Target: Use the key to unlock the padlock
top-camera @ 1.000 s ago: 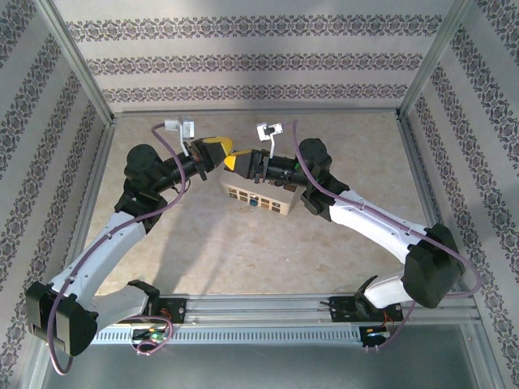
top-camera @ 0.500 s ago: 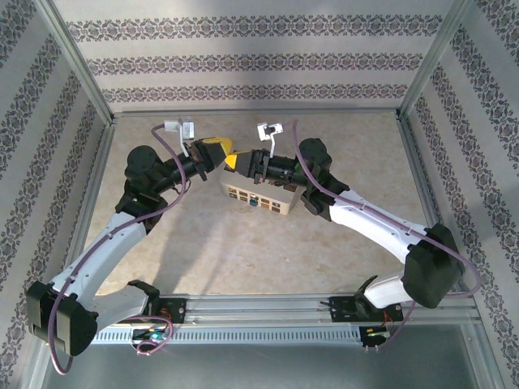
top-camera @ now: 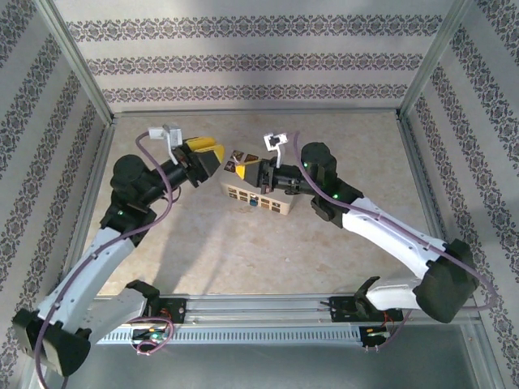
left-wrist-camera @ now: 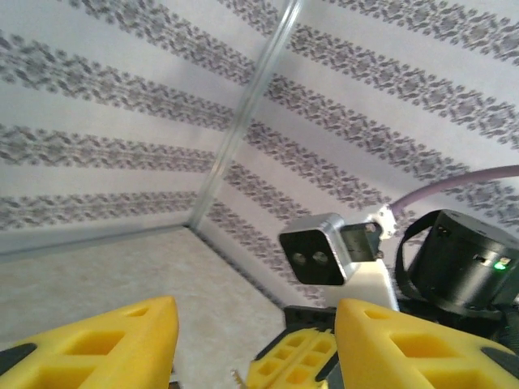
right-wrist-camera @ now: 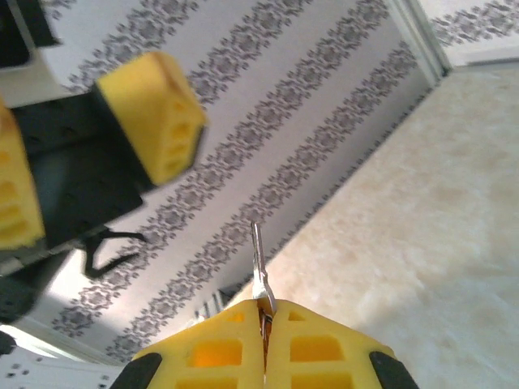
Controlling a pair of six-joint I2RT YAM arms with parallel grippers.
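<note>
You had a mottled beige table point(top-camera: 243, 251) before you. A cream box stood on it, toward the far side.

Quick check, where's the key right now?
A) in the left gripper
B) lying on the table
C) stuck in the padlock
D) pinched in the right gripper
D: the right wrist view shows the key as a thin silver blade sticking out of the shut right gripper, while the left gripper is open with nothing in it.
</note>
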